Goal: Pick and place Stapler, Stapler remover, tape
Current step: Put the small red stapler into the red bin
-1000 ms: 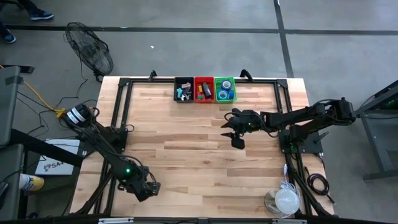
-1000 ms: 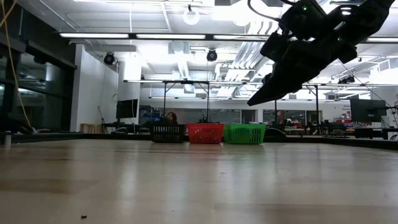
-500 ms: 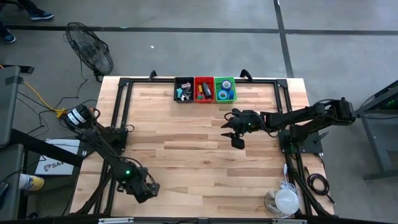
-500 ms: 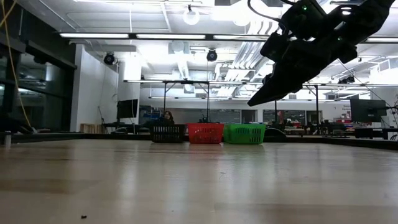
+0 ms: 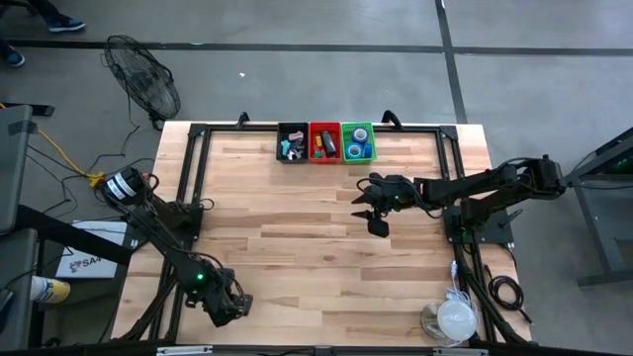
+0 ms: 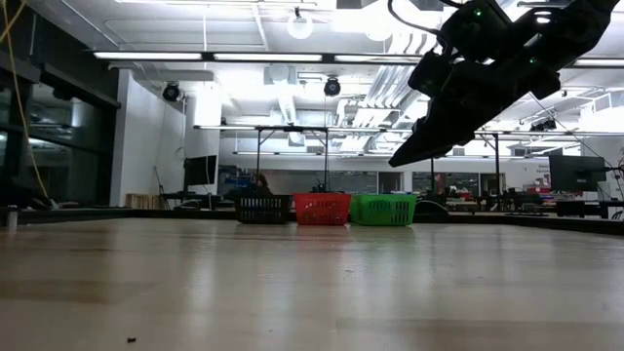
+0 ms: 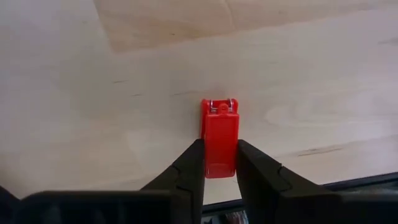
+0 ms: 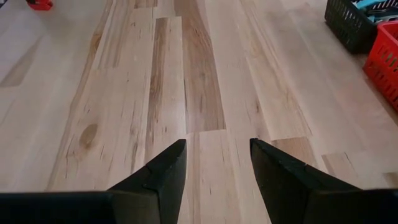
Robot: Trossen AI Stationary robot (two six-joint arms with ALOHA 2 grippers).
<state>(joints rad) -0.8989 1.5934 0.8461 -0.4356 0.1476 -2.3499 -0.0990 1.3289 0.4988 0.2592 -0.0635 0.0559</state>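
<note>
Red stapler point(image 7: 219, 138), rear hidden, sits between left end effector point(image 7: 220, 163) fingers.

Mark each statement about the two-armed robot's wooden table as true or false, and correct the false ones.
1. The left pincer has its fingers against both sides of a small red plastic stapler. True.
2. The three small baskets sit in the order green, red, black from picture left in the high view. False: black basket, red basket, green basket.
3. The right pincer holds a roll of tape. False: its fingers are apart, with only bare wooden table between them.
4. The left pincer works near the table's front edge, far from the baskets. True.
</note>
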